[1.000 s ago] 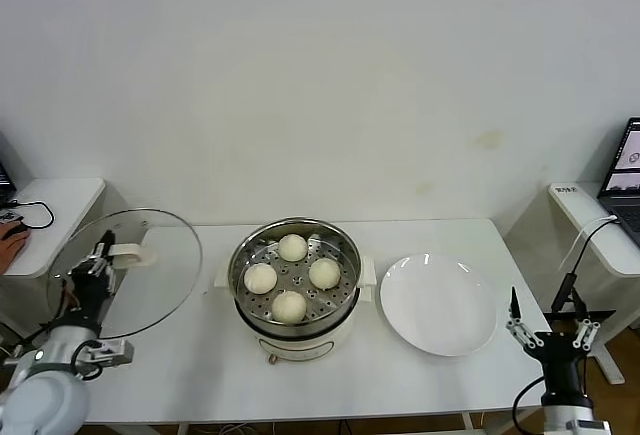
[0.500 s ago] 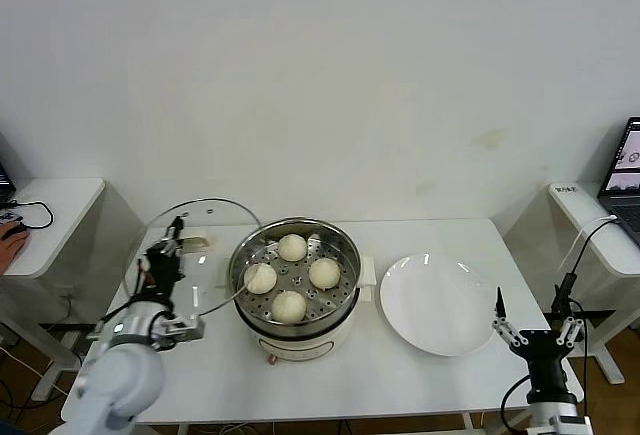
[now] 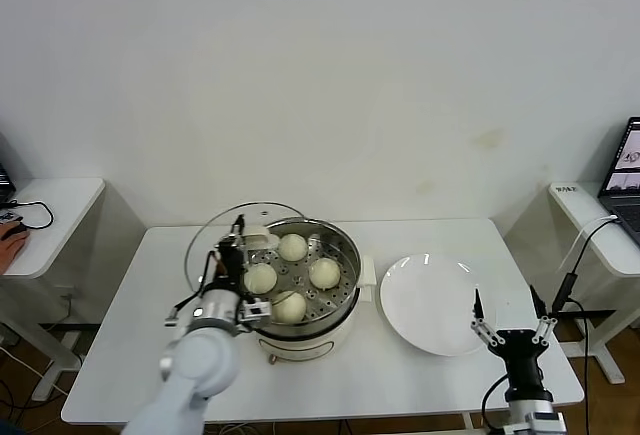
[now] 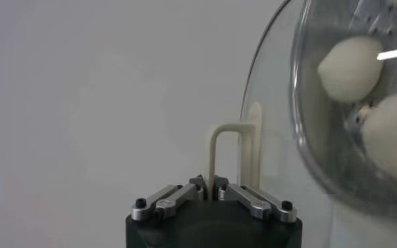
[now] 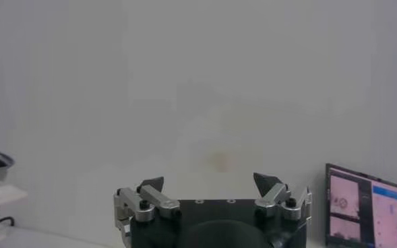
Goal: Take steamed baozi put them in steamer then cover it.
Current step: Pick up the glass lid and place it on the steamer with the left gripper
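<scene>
Left claw [image 3: 238, 238] gripping the white handle [image 4: 226, 156] of the glass lid [image 3: 222, 240], fingers clenched on it, holding the lid roughly level in the air at the steamer's nine o'clock side, overlapping its rim. Steamer [image 3: 335, 327] sitting at the middle of the white bench [image 3: 130, 335], uncovered, pot shining on its cream base. Four steamed baozi [image 3: 293, 247] resting on the perforated tray inside, at roughly twelve, three, six and nine o'clock, apart from one another. Seen through the lid from the left wrist, two of the buns showing just beyond the glass. White plate [image 3: 436, 305] lying at the steamer's three o'clock, just beside its handle, bare. Right claw [image 3: 510, 317] hanging at the bench's near right edge, at the plate's five o'clock, fingers spread wide and gripping nothing. Laptop [image 3: 624, 177] standing on a side table at far right; another side table [image 3: 55, 217] at far left.
</scene>
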